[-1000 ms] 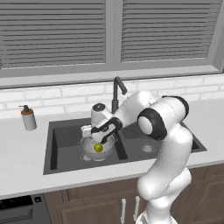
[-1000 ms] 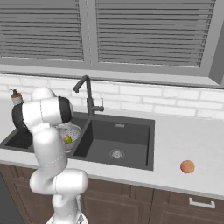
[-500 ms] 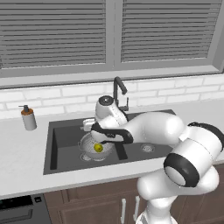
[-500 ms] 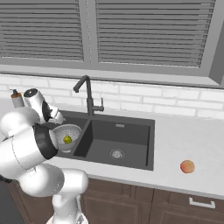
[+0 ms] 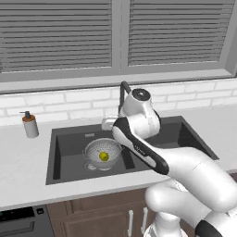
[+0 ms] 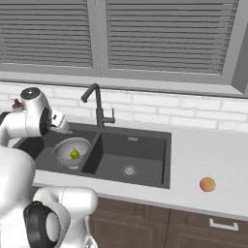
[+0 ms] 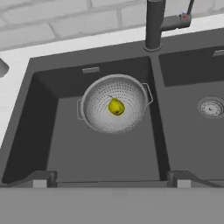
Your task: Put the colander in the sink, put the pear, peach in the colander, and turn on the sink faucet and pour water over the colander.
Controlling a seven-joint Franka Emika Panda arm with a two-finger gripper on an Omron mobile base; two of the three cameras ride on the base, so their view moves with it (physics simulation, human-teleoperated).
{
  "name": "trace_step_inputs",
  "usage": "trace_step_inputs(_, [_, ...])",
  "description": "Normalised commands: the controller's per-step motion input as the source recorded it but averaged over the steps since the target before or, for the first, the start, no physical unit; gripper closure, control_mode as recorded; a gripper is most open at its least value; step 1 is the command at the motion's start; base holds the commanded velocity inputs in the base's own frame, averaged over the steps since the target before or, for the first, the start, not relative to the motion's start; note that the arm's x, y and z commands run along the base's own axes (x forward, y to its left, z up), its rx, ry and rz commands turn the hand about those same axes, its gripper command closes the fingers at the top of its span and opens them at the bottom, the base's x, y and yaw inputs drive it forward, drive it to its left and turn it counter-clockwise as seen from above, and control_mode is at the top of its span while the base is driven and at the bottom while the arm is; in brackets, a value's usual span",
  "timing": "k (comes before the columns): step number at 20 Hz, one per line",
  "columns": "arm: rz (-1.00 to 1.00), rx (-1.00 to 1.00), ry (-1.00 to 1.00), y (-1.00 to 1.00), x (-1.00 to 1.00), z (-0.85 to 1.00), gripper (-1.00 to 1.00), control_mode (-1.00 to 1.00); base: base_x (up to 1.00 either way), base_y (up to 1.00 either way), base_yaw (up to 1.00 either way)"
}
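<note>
Hand view: gripper looks down into the left basin, both finger tips spread wide apart at the bottom edge, nothing between them, so released. Just past them the colander sits upright on the floor of the left basin of the sink, toward the back and close to the divider, side handles pointing left and right. The pear lies inside it, roughly centred on the perforated bottom. Right basin shows its round steel drain. Behind the divider the sink faucet base stands on the back ledge, side lever sticking out to the right. Left base view: arm bends over the front of the sink, the hand above the colander and clear of it; soap pump bottle stands on the counter left of the sink, well apart. Right base view: peach rests on the counter right of the sink, well apart from the colander, near the front edge. Closed blinds cover the window behind.
</note>
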Motion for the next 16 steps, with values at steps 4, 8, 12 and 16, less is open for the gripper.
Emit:
trace_step_inputs(4, [0.00,0.02,-0.03,-0.78,-0.89,1.00,-1.00,-1.00,0.00,0.00,0.00])
trace_step_inputs(8, [0.00,0.00,-0.03,-0.94,-0.86,0.84,-1.00,-1.00,0.00,0.00,0.00])
trace_step_inputs(12, [0.00,0.00,-0.03,-1.00,-0.60,0.52,-1.00,-1.00,0.00,0.00,0.00])
trace_step_inputs(16, [-0.02,-0.03,0.00,-1.00,-0.33,0.07,-1.00,-1.00,0.00,0.00,0.00])
